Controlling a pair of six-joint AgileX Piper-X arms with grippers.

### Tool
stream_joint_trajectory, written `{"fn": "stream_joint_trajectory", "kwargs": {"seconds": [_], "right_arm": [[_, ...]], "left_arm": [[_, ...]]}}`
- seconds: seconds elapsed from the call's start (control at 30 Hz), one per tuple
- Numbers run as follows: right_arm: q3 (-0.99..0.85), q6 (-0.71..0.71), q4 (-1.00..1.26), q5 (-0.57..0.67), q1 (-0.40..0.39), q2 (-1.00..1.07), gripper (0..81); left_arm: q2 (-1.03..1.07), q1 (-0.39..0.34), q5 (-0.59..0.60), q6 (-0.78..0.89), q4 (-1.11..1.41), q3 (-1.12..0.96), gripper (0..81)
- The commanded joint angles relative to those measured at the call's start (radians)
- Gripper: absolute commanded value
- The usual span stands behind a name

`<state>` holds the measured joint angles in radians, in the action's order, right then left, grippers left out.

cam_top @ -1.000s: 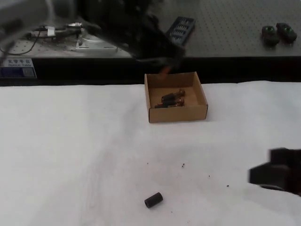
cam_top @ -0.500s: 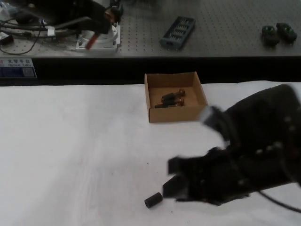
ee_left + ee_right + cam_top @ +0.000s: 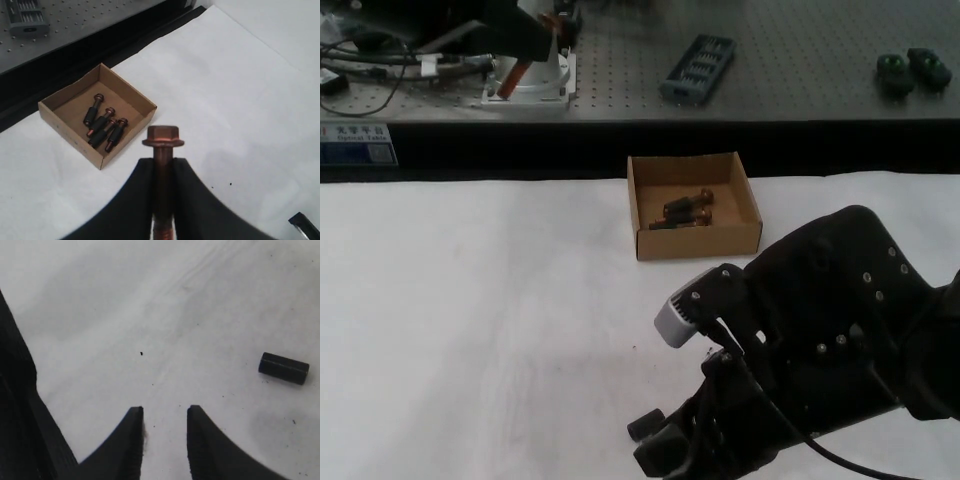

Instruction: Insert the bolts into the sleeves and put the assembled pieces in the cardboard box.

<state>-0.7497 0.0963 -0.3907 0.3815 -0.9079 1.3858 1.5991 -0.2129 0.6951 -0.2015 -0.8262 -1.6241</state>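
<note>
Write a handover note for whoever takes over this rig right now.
Left hand: shut on a copper-coloured hex-flange metal bolt, held above the white cloth, apart from the box.
Right hand: open and empty over the cloth; the short black cylindrical sleeve lies loose beside it.
Open brown cardboard box: four assembled bolt-and-sleeve pieces lie inside.
Left to do: pick up the sleeve, insert the held bolt, put that piece in the box.

place: lab | evidence: perforated optical breadboard (image 3: 800,60) behind a white-covered work bench (image 3: 470,300)
</note>
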Motion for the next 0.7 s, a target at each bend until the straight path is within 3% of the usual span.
{"fn": "stream_joint_trajectory", "kwargs": {"seconds": [0.0,0.43,0.67], "right_arm": [[-0.011,-0.030,-0.006,0.045,-0.003,0.001,23.2],[-0.011,-0.030,-0.004,0.062,-0.002,0.001,23.2],[-0.011,-0.270,-0.008,0.022,0.000,0.001,23.2]], "left_arm": [[-0.015,0.001,0.046,-0.007,0.025,-0.002,6.2],[-0.015,0.001,0.061,0.019,0.080,-0.002,6.2],[-0.013,0.001,0.061,0.024,0.071,-0.002,6.2]]}}
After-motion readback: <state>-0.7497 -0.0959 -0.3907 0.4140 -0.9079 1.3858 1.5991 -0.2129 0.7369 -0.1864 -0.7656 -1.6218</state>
